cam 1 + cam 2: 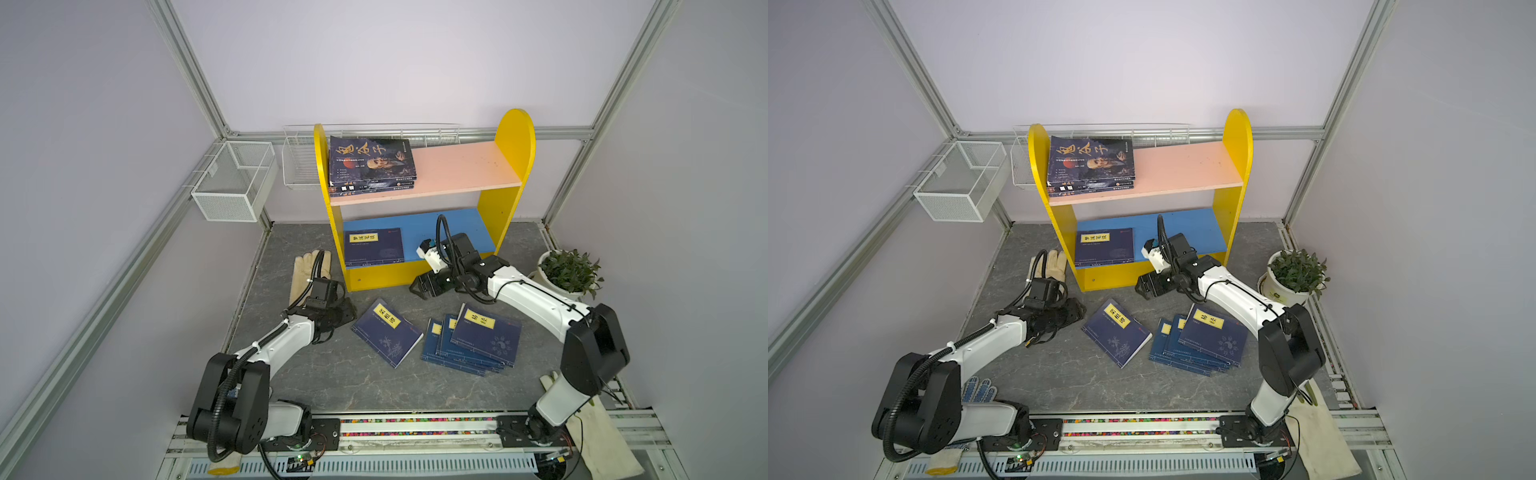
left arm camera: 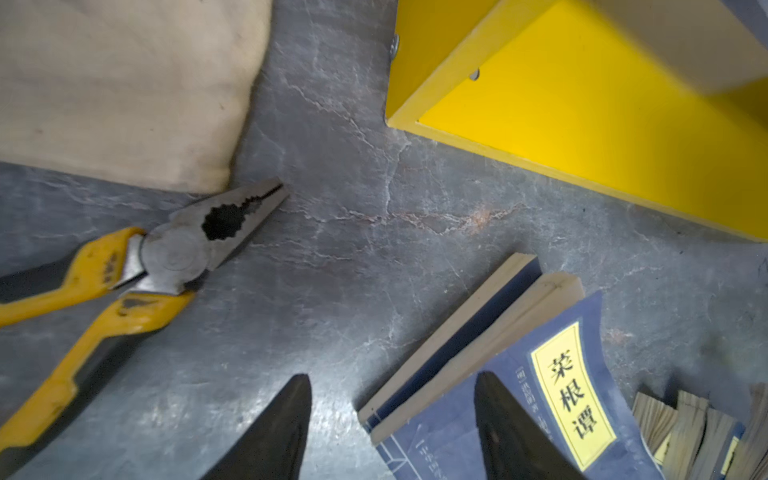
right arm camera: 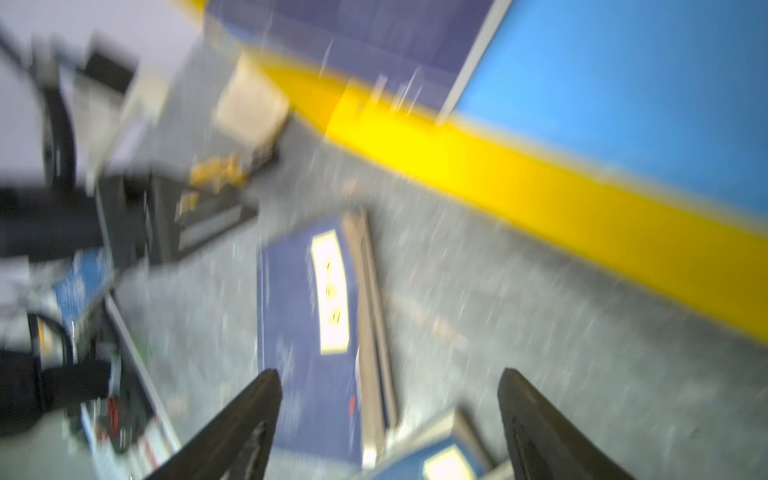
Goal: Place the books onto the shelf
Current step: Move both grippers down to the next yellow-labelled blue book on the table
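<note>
Picking the loose book [image 1: 390, 336] off the worktop [image 1: 332, 382] looks next: bring the right fingers [image 3: 249, 424], wide and empty beside the shelf [image 1: 457, 170], squarely over one edge; left fingers [image 2: 282, 436] gape empty beside it.

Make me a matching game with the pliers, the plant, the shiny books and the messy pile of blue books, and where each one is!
Things:
1. pliers
2. potted plant
3. shiny books
4. pile of blue books

Places:
A. on the grey table, right of a single blue book
B. on the pink board
C. next to the beige glove
D. right of the shelf

Pairs: 1-C, 2-D, 3-B, 4-A.
</note>
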Motion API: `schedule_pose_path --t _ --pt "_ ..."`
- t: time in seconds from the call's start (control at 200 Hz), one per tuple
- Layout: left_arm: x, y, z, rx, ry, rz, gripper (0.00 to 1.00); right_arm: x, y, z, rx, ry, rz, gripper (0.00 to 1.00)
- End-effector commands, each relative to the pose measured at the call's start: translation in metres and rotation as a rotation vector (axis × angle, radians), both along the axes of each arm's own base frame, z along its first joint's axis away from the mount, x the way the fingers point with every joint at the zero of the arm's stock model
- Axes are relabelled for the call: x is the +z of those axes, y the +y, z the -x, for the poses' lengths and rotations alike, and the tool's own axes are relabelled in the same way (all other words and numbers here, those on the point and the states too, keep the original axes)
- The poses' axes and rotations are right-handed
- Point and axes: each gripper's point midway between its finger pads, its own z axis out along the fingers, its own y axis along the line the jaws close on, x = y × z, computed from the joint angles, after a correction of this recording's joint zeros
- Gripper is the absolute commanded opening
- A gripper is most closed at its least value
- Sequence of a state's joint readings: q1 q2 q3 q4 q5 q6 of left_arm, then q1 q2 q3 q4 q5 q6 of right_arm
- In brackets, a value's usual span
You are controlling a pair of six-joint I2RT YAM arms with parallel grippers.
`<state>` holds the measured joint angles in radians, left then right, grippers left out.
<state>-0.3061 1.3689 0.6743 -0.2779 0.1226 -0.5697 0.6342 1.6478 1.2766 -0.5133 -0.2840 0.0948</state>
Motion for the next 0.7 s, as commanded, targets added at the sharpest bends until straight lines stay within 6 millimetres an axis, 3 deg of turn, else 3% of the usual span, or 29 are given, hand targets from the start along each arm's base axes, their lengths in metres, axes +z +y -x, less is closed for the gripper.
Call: schedule_pose_path --t 0.0,0.085,0.165,0.385,0.56,0.695 --pt "0.004 -0.014 -0.007 -0.077 -0.017 0.012 0.63 -0.043 -0.016 0.067 0.164 0.123 0.144 0.85" --pt "0.0 -0.021 -0.007 -0.112 -0.002 0.012 0.64 -0.065 -0.019 0.091 0.215 0.146 0.221 0.85" --pt "-0.005 -0.027 -0.006 -0.144 0.016 0.012 0.64 -0.085 -0.02 0.101 0.245 0.159 0.302 0.85" --pt "-0.017 -0.034 0.001 -0.189 0.06 -0.02 0.64 -0.123 -0.017 0.097 0.241 0.181 0.375 0.85" --pt "-0.02 -0.038 0.006 -0.216 0.081 -0.041 0.63 -0.128 -0.011 0.071 0.199 0.121 0.411 0.85" --pt "-0.021 -0.046 0.011 -0.256 0.091 -0.03 0.6 -0.118 -0.004 0.033 0.107 0.078 0.376 0.85"
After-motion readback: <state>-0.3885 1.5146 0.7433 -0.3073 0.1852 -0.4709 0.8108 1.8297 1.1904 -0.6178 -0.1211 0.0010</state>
